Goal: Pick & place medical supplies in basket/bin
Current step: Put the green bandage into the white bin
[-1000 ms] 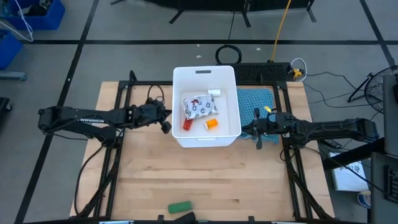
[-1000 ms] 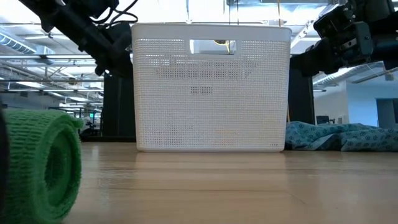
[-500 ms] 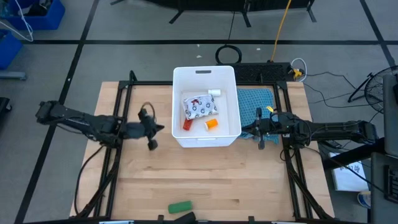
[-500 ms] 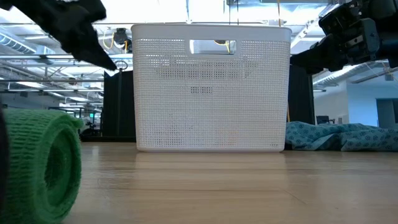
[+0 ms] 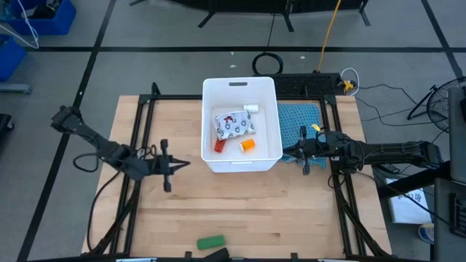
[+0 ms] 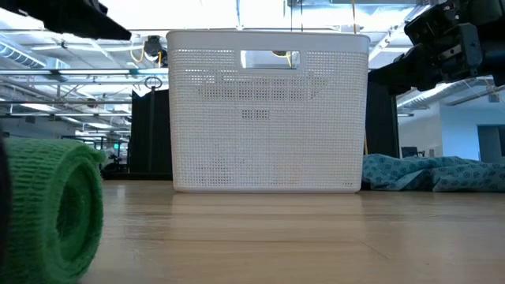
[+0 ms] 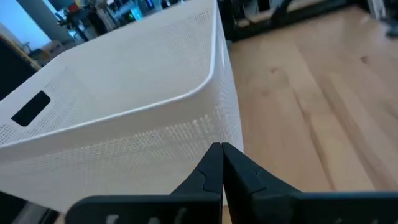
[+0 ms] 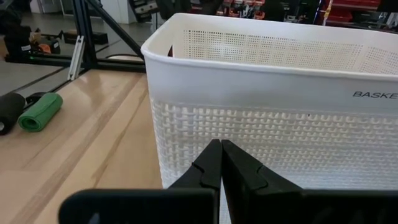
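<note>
Both pincers, left (image 5: 177,164) and right (image 5: 291,151), pressed together, flank the basket (image 5: 207,124).

Raised lettering "BASKE", cut off at the frame edge, on the outer wall of the white basket (image 8: 373,94), just under the rim. Print on the white pouch (image 5: 233,125) inside too small to read. Nothing else legible.

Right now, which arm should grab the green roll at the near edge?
Left, probably. The left end effector hangs shut over open table, nearer the green roll. The right end effector sits shut beside the white bin.
</note>
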